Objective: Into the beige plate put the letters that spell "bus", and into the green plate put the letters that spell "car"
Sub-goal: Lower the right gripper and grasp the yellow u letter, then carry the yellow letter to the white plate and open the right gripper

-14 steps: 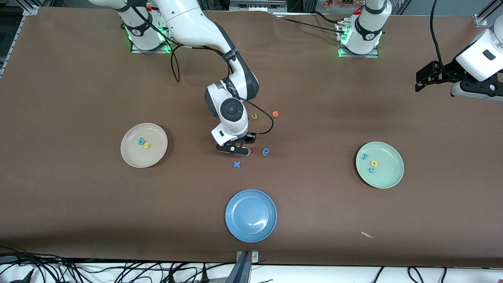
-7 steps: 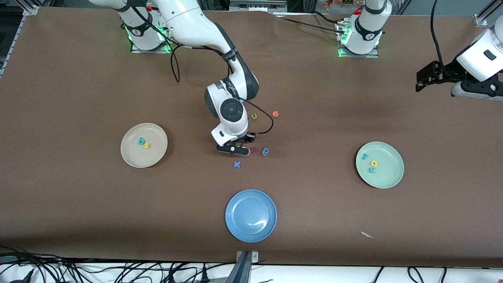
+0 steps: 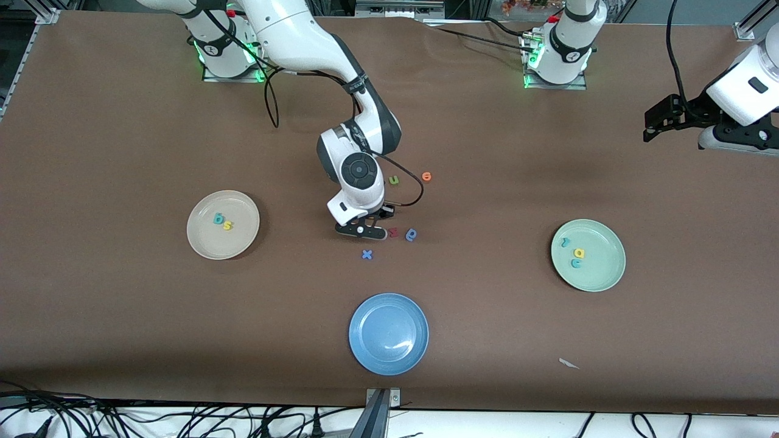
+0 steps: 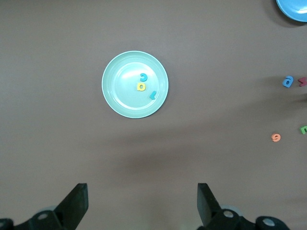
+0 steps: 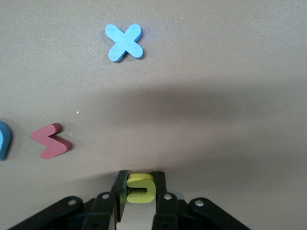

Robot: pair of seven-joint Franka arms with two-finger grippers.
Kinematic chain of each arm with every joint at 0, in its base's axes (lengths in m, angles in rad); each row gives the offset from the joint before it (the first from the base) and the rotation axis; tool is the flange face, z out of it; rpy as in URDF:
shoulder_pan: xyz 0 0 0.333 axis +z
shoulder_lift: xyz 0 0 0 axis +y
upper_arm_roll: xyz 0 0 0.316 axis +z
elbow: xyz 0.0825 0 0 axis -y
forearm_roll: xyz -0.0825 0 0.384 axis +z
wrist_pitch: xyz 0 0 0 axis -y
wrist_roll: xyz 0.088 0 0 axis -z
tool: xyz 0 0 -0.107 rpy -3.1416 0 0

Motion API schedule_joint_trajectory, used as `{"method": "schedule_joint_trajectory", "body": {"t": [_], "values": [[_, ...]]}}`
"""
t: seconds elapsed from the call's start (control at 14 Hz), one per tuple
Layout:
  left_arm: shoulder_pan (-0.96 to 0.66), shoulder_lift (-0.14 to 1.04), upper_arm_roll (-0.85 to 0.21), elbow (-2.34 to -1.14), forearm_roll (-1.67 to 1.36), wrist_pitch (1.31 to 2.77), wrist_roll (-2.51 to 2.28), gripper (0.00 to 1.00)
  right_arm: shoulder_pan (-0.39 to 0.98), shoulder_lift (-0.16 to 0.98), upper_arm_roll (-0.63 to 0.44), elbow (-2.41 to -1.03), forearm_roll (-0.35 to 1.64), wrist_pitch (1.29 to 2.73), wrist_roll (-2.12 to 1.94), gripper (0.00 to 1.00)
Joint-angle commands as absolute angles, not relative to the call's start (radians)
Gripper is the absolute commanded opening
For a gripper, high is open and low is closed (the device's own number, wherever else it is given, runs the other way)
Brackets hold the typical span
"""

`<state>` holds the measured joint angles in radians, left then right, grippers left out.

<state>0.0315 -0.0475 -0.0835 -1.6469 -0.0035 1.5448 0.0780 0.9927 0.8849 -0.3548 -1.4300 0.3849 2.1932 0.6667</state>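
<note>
The right gripper [image 3: 366, 230] is down at the table in the middle of the front frame, its fingers [image 5: 118, 188] closed on the yellow u [image 5: 140, 188], which sits low centre in the right wrist view. Just beside it lie a red letter [image 3: 394, 232] and a blue round letter [image 3: 411, 234], with a blue x [image 3: 366, 255] slightly lower in the front frame. Above them sit a green u [image 3: 394, 180] and an orange letter [image 3: 426, 176].

The beige plate [image 3: 207, 240], mid-left in the front frame, holds the teal b [image 3: 218, 219] and yellow s [image 3: 227, 225]. The green plate [image 3: 602, 267], mid-right, holds the teal r [image 3: 565, 242], yellow a [image 3: 579, 253] and teal c [image 3: 575, 263]. A blue plate [image 3: 371, 350] lies low centre.

The left gripper [image 3: 660, 121] waits at the upper right edge of the front frame, jaws spread wide with nothing between them.
</note>
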Motion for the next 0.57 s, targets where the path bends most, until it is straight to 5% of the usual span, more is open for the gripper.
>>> {"method": "schedule_joint_trajectory", "body": {"t": [0.0,0.29,0.5], "values": [[0.037,-0.051,-0.087,-1.631,-0.017,1.523,0.067,1.0,0.985,0.879,-0.359,-1.411,0.394,2.158,0.641,0.24],[0.037,-0.051,-0.087,-1.629,-0.017,1.525,0.067,1.0,0.884,0.786,-0.376,-1.416,0.391,1.987,0.485,0.2],[0.037,-0.051,-0.087,-1.631,-0.017,1.523,0.067,1.0,0.879,0.715,-0.492,-1.489,0.384,1.898,0.332,0.17]]}}
